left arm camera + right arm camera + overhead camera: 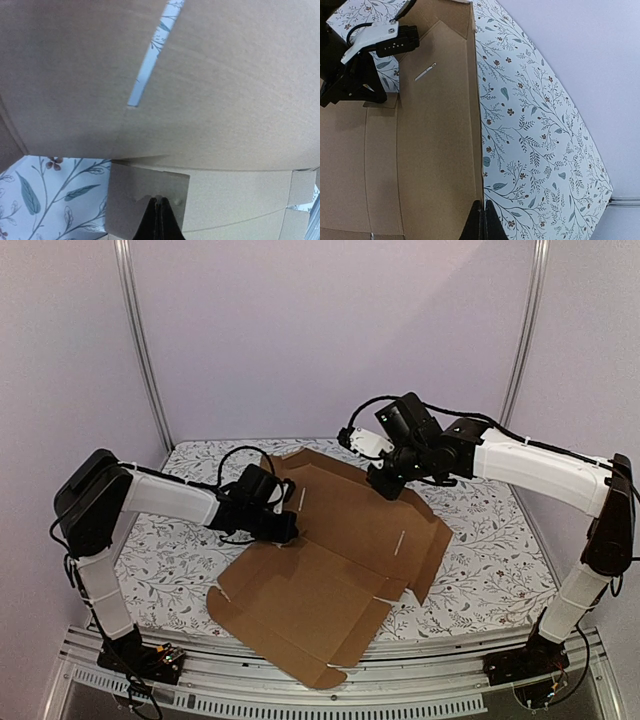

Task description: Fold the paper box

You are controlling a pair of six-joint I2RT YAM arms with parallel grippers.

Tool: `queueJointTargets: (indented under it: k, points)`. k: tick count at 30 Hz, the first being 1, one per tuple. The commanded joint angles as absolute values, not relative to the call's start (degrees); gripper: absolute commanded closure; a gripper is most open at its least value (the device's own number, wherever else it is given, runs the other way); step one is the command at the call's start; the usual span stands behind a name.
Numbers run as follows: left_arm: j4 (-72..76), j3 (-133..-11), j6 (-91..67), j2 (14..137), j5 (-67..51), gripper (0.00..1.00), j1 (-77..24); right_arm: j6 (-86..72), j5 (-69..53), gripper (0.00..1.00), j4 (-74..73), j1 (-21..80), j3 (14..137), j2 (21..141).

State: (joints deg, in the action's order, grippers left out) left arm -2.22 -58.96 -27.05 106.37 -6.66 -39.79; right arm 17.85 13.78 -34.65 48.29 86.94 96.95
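Lilac walls close in a table under a floral cloth (160, 560). From above you see the paper box (330, 560) as an unfolded brown sheet in the middle of the cloth, one corner poking past the table's near edge. Your left gripper (283, 531) sits low at the sheet's left edge, and your right gripper (385, 485) hangs over its far part. I judge both are there to push and prop, not to carry.

Left wrist: the paper box (225, 100) fills the view, and a slot (147, 65) in it shows the cloth beneath. The left gripper (157, 201), jaws pressed together, noses against a small tab (125, 195) at the sheet's left edge, likely to nudge it inward along its crease.

Right wrist: the right gripper (480, 206), jaws likewise pressed together, is at the top edge of a side flap (440, 150). That flap stands up from the sheet's far side, with the floral cloth (535, 130) beyond it. You cannot tell whether the gripper touches the flap. Placed so, it would stop that flap dropping outward. The left gripper (367, 95) shows at the sheet's opposite edge.
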Motion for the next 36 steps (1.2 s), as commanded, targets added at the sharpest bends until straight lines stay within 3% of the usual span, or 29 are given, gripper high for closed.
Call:
queueJointTargets:
  k: [1,17,26,36]
  points:
    - [-1.9,-57.7,-28.0,105.7,-6.7,1.00,-42.6,16.3,13.6,1.00,-33.7,48.3,86.2,97.0]
    - [-1.0,-56.0,-30.3,106.7,-3.3,1.00,-44.8,15.5,13.2,1.00,-33.8,48.3,85.5,95.2]
    - [-9.9,-58.4,-27.2,97.0,-0.2,1.00,-43.5,17.6,13.2,1.00,-33.8,48.3,85.1,93.4]
    - [-15.4,-53.9,-25.4,81.5,-1.5,1.00,-34.5,24.6,9.2,1.00,-34.0,46.7,83.9,93.5]
